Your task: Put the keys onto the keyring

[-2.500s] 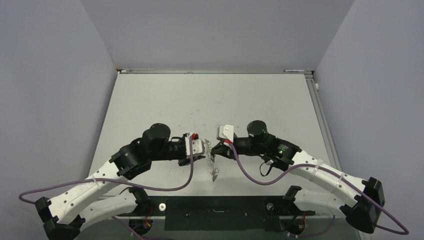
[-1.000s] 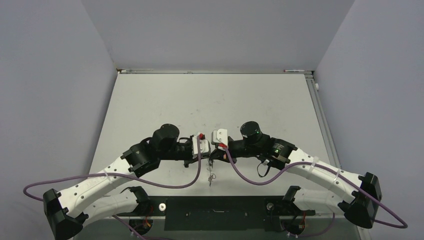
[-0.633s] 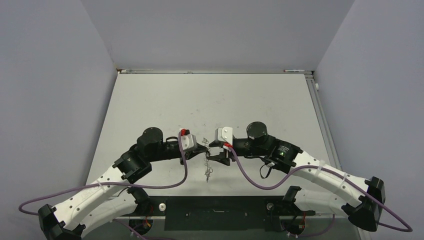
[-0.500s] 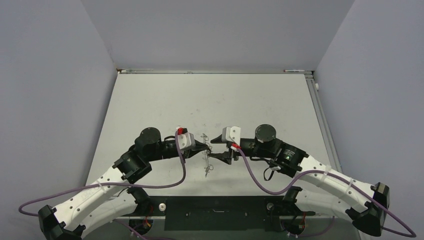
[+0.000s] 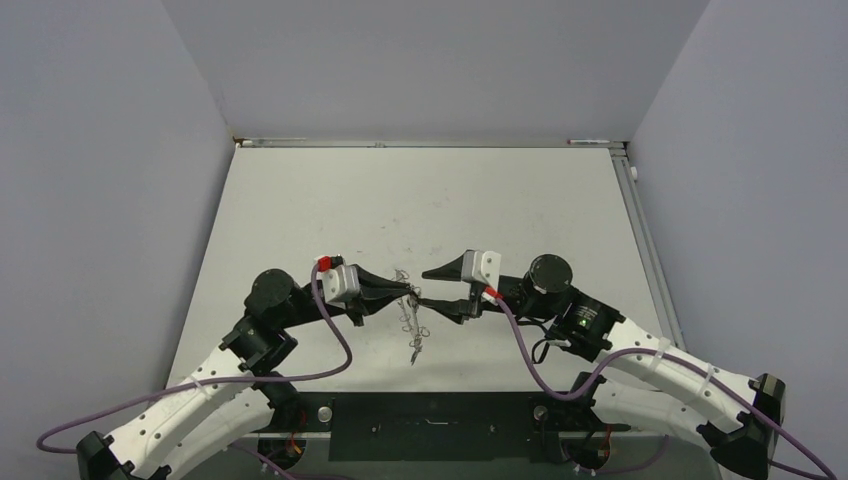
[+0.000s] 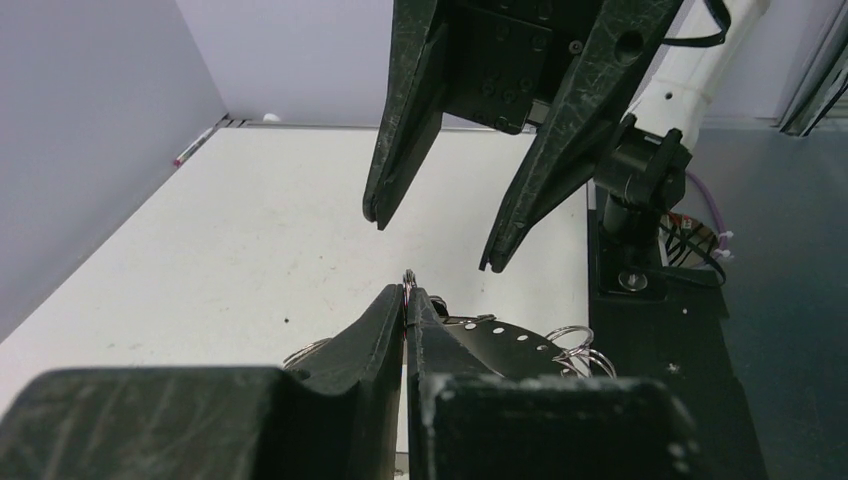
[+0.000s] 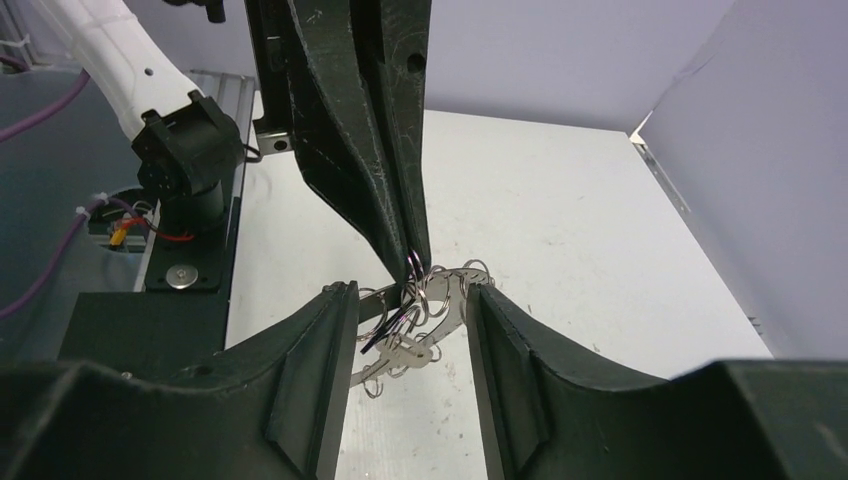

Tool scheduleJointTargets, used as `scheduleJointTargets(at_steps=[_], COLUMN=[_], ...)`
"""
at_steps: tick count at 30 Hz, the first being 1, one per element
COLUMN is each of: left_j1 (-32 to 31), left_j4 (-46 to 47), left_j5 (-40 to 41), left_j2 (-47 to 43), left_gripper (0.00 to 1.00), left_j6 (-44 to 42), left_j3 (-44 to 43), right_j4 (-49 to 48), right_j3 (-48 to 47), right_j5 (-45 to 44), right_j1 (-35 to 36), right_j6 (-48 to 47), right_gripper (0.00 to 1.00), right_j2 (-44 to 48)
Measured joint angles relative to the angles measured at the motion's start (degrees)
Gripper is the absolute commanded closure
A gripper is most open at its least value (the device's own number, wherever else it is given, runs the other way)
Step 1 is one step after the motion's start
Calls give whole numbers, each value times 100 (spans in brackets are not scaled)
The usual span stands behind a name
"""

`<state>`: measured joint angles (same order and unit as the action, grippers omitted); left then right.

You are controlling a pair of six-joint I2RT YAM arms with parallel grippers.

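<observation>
The keyring [image 7: 447, 296] is a flat grey ring rimmed with thin wire loops. It hangs above the table from my left gripper [image 6: 408, 296], which is shut on one loop at its top. The ring's flat side [image 6: 505, 338] shows beside the left fingers. From above, the keyring [image 5: 412, 322] dangles between both arms. My right gripper [image 7: 412, 293] is open, with a finger on either side of the ring and touching nothing. A thin dark sliver among the loops looks like the key [image 7: 384, 336]; how it is attached I cannot tell.
The black base plate [image 5: 430, 425] runs along the near table edge under the hanging ring. Purple cables [image 5: 340, 345] loop from both wrists. Grey walls close the table on three sides.
My right gripper has gone from shut to open and moved up. The left arm has moved up, still holding the keyring.
</observation>
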<state>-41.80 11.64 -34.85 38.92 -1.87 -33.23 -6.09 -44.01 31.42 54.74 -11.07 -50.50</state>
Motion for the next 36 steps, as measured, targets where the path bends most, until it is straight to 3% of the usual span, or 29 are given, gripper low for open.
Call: scheduleJointTargets(at_steps=[5, 22, 32, 36], left_j1=[68, 116, 120, 131], left_j4=[503, 942, 962, 960], left_j5=[-162, -280, -297, -297], left_j2=[-103, -400, -400, -409], left_gripper=[100, 100, 100, 100], left_j6=[367, 680, 682, 682], left_j3=[177, 299, 299, 299], right_j4=[-295, -501, -496, -487], right_j3=[0, 0, -2, -2], right_j5=[76, 229, 323, 367], right_j1=[-22, -39, -39, -39], right_j6=[101, 262, 273, 271], right_gripper=[67, 69, 94, 95], right_j2=[-131, -317, -317, -319])
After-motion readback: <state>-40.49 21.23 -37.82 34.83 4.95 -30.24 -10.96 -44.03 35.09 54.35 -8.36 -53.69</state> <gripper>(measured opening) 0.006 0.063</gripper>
